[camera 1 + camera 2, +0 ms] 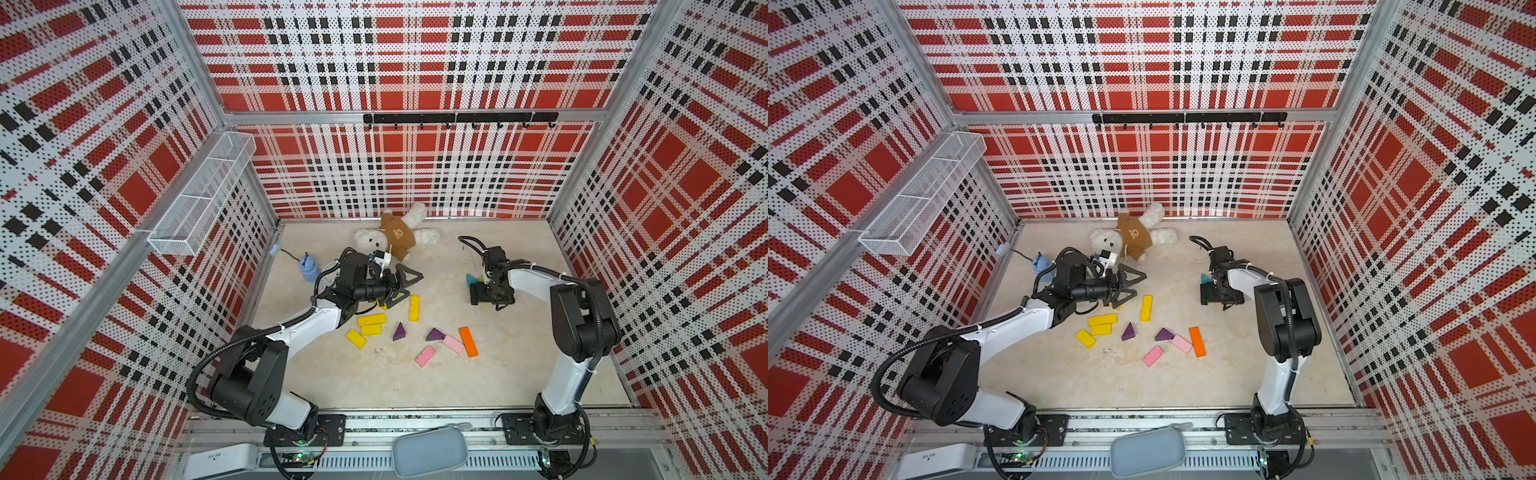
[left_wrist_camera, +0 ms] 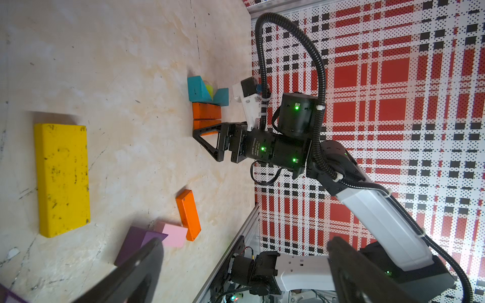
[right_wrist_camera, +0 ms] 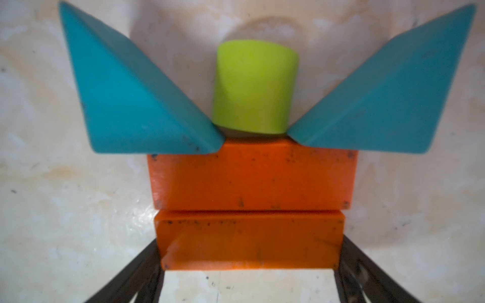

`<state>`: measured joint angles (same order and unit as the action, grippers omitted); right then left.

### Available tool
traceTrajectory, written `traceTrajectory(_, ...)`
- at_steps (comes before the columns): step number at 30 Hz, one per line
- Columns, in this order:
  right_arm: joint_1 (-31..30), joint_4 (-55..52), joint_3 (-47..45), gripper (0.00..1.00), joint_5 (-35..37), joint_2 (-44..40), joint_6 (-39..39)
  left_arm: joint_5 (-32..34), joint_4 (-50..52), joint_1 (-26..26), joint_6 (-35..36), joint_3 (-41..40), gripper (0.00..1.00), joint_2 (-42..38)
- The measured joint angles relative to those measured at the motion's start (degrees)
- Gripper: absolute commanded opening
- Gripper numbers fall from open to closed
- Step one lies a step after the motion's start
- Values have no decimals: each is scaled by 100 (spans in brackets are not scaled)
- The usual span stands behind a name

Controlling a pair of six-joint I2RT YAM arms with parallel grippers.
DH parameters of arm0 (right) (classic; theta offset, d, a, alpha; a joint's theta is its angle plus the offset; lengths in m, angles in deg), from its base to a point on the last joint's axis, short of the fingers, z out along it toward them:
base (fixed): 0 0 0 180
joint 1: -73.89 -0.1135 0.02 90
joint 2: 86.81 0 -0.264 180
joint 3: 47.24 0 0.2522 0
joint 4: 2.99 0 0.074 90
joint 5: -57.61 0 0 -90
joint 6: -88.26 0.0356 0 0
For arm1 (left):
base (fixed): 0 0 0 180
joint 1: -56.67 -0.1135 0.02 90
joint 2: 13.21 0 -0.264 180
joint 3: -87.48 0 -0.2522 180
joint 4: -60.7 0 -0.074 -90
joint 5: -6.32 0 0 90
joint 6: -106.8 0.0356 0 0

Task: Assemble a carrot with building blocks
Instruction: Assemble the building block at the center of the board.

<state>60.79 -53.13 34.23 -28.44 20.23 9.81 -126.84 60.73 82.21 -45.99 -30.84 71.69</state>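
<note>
Flat on the table lies a carrot shape: two teal triangles (image 3: pixel 136 105) (image 3: pixel 380 105) flank a lime cylinder (image 3: pixel 254 86) above an orange block (image 3: pixel 252 178). A second orange block (image 3: pixel 249 236) lies against it, and my right gripper (image 3: pixel 249 244) (image 1: pixel 476 293) is shut on its two ends. Loose blocks lie mid-table: yellow rectangles (image 1: pixel 371 319), purple triangles (image 1: pixel 400 332), pink rectangles (image 1: pixel 453 344) and one orange rectangle (image 1: pixel 468 341). My left gripper (image 1: pixel 413 282) (image 2: pixel 245 244) hovers open and empty above the yellow blocks, at the table's left.
A white teddy bear (image 1: pixel 399 237) in a brown shirt lies at the back. A blue toy (image 1: pixel 308 268) with a cord sits at the back left. A wire basket (image 1: pixel 203 195) hangs on the left wall and a grey pouch (image 1: pixel 430 451) lies on the front rail.
</note>
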Motion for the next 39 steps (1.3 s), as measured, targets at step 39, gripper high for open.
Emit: traceTrajectory(39,0,-22,76,96,28,57,-55,-15,-44,0,-2,0,99,26)
